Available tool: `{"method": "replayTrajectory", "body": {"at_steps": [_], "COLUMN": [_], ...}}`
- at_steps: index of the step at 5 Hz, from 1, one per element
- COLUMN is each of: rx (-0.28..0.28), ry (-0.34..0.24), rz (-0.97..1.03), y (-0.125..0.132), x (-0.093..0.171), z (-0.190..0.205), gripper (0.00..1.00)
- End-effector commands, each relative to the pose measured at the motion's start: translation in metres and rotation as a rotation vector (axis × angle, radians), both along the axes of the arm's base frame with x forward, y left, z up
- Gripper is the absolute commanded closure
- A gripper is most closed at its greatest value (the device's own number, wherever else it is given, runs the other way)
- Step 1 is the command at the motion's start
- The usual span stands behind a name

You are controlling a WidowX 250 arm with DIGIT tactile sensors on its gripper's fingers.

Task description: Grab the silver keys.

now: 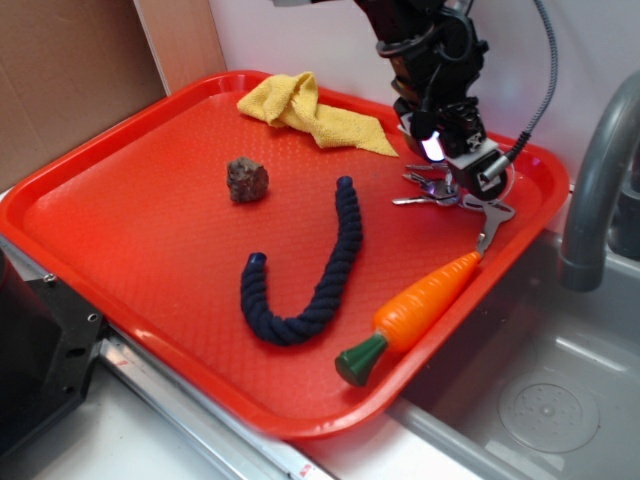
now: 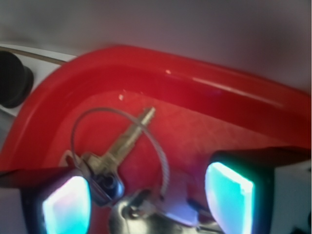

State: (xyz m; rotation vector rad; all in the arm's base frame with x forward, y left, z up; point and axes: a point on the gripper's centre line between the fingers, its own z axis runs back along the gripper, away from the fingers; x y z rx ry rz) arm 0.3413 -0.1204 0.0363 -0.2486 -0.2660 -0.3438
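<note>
A white wall stands at the back, with a grey sink and a grey tap on the right. A big red tray sits beside the sink, and its right edge hangs a little over it.

Many things lie in the tray. A yellow cloth is bunched up at the far side. A small brown lump sits left of the middle; it looks like a rock, but it is too small to be sure. A dark blue rope bends in a U shape in the middle. A toy carrot with a green end lies near the right edge, just right of the rope.

The silver keys lie in the far right corner of the tray, past the tip of the carrot. One key pokes out toward the carrot.

The black gripper is down right over the keys. In the wrist view its two fingers are spread wide, one on each side. The keys and their thin wire loop lie between the fingers, closer to the left one. The fingers are not squeezing the keys.
</note>
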Motion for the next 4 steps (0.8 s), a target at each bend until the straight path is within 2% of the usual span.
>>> {"method": "replayTrajectory", "body": {"at_steps": [1,2,4], "rx": [0.008,0.013,0.03], "ry": [-0.086,-0.069,-0.033], "rz": [-0.058,-0.057,-0.016], "y": [-0.028,-0.028,-0.009], "x": [0.012,0.009,0.019], "z": [0.019,0.013,0.001], "gripper": [0.0,0.0,0.0]}}
